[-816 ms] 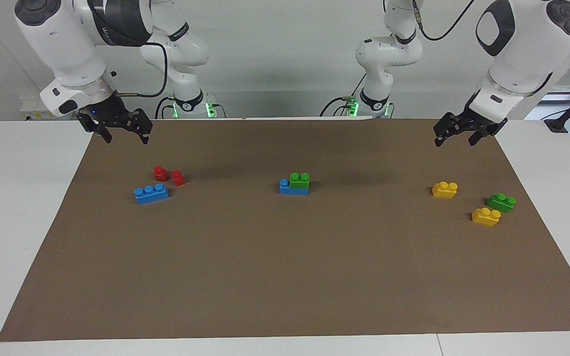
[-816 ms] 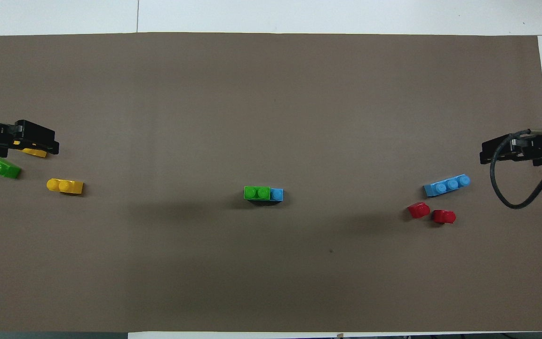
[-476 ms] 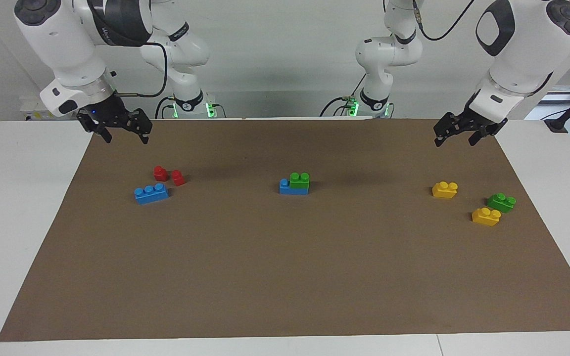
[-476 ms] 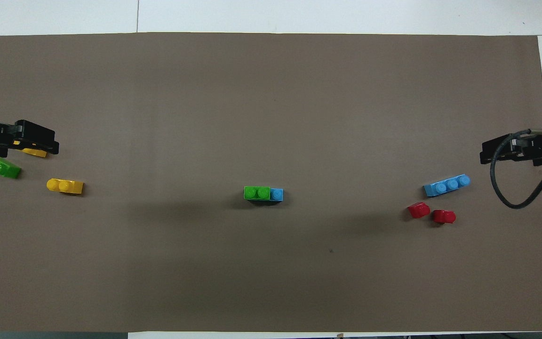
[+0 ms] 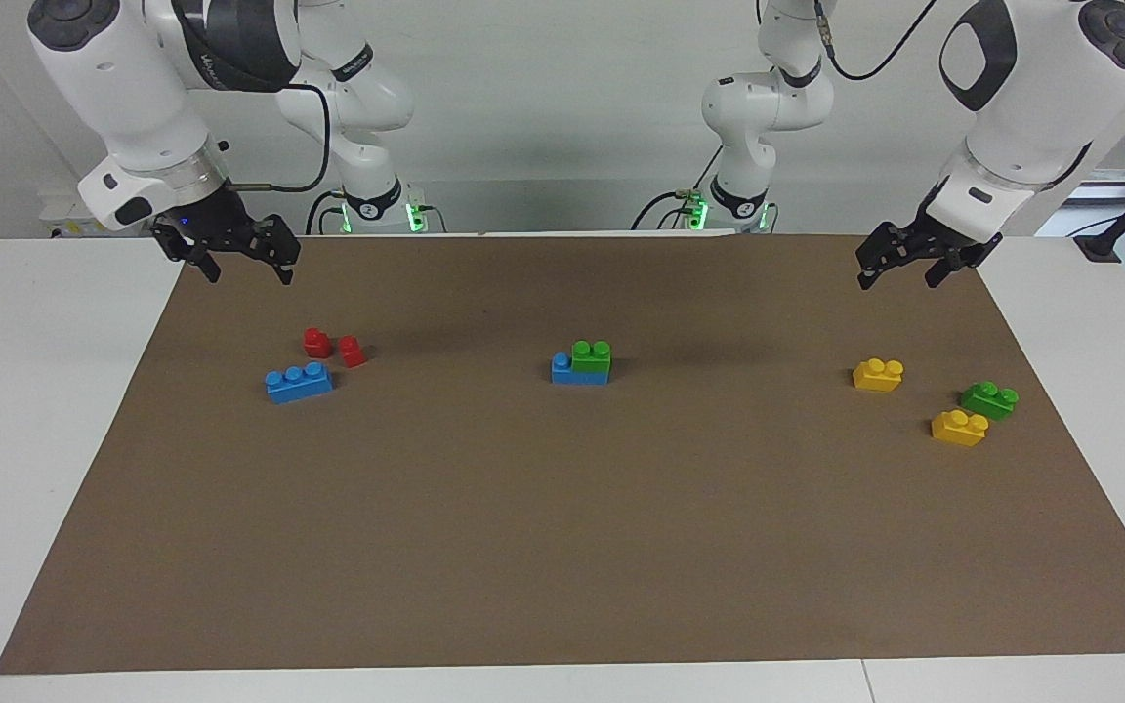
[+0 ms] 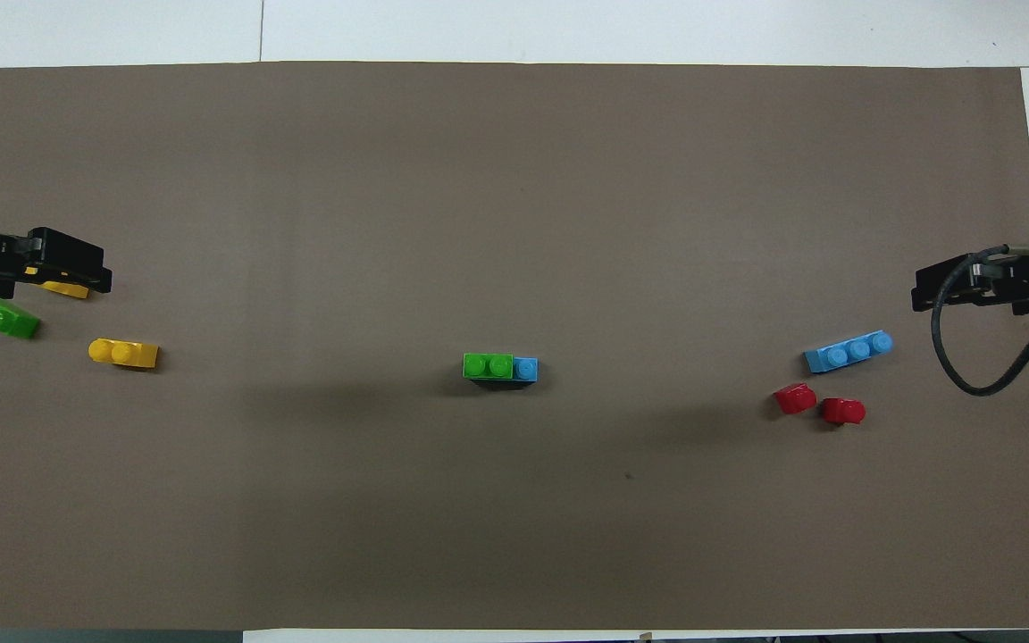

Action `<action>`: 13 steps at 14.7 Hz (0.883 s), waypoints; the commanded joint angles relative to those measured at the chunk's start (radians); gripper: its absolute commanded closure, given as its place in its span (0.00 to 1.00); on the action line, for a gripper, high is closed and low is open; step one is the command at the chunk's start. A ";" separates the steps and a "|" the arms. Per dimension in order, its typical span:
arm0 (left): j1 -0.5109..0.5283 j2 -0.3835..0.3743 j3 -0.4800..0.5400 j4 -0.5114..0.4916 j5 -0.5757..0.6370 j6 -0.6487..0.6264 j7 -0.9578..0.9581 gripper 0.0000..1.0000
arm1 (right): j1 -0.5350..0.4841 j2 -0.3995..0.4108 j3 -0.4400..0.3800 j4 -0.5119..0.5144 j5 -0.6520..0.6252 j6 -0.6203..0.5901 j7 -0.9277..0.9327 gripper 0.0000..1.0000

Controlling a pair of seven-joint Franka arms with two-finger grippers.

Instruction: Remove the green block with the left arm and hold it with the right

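Left gripper (image 5: 899, 272) wide open, empty, raised over mat's corner at left arm's end; right gripper (image 5: 241, 268) likewise at its end. We see no change from earlier frames. Green block (image 5: 591, 357) untouched mid-mat, stacked on blue brick (image 5: 567, 370); removal not begun

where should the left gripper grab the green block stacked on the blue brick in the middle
Probably from above, closing on the two long side walls of the green block. It sits studs up on the blue brick, whose one bare stud crowds one short end. The open left gripper hangs apart, near the yellow bricks.
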State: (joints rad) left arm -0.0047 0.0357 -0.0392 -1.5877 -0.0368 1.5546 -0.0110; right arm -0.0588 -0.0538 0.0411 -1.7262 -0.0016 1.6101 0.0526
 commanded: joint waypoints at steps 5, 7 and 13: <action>0.005 -0.022 -0.002 -0.006 -0.009 -0.028 0.008 0.00 | 0.014 -0.001 0.016 -0.033 -0.017 0.063 0.399 0.00; -0.001 -0.034 -0.004 -0.028 -0.009 -0.024 -0.038 0.00 | 0.036 0.000 0.017 -0.056 -0.002 0.096 0.582 0.00; -0.086 -0.098 -0.011 -0.153 -0.012 -0.010 -0.401 0.00 | 0.097 0.026 0.019 -0.114 0.153 0.172 1.119 0.00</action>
State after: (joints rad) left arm -0.0403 0.0033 -0.0572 -1.6495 -0.0379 1.5358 -0.2823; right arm 0.0371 -0.0307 0.0586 -1.8029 0.0890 1.7397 1.0336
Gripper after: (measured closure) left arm 0.000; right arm 0.000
